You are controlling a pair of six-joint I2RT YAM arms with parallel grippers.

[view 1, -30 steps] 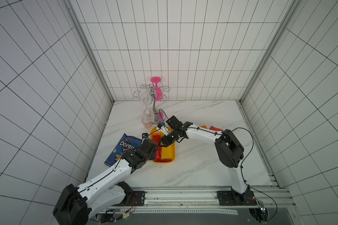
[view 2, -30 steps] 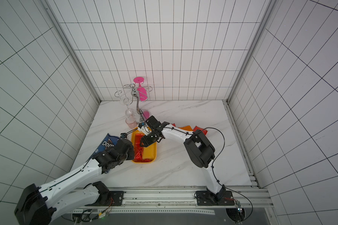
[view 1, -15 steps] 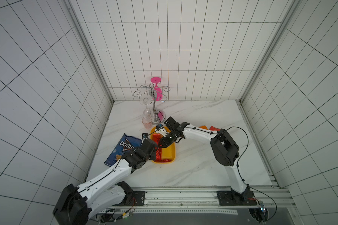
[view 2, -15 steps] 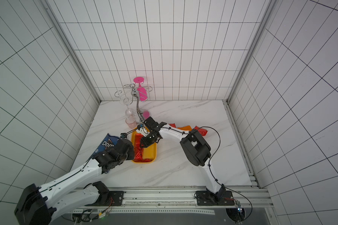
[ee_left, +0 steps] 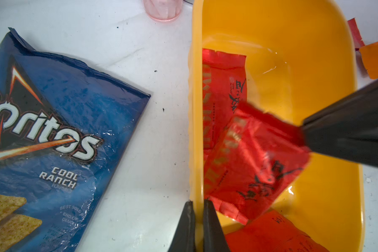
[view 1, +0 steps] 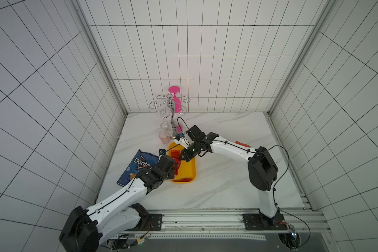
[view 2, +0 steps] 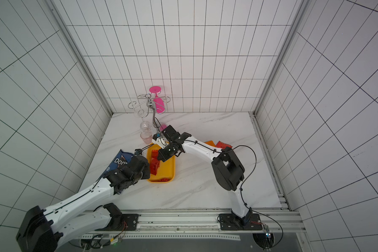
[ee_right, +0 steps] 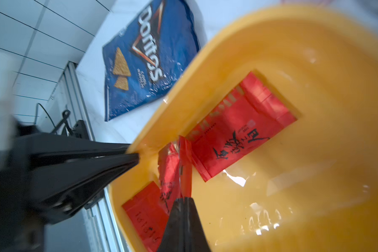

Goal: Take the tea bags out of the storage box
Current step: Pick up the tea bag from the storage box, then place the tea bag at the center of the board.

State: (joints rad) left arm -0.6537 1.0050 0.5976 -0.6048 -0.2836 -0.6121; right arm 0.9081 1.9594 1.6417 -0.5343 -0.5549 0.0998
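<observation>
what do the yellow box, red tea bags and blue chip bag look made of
Storage box: likely moulded plastic, glossy; smooth yellow walls with sharp light glints.
Red tea bags: probably foil or foil-laminate film, shiny; creases, crimped ends, bright reflections.
Chip bag: thin plastic film, perhaps metallised, glossy; wrinkles catching specks of light.

A robot lab cell — white tiled walls (view 1: 183, 54) box in a marble-look table (view 1: 218, 174), with arms (view 1: 122, 194) bolted to a near-edge metal rail (view 1: 205, 219).
</observation>
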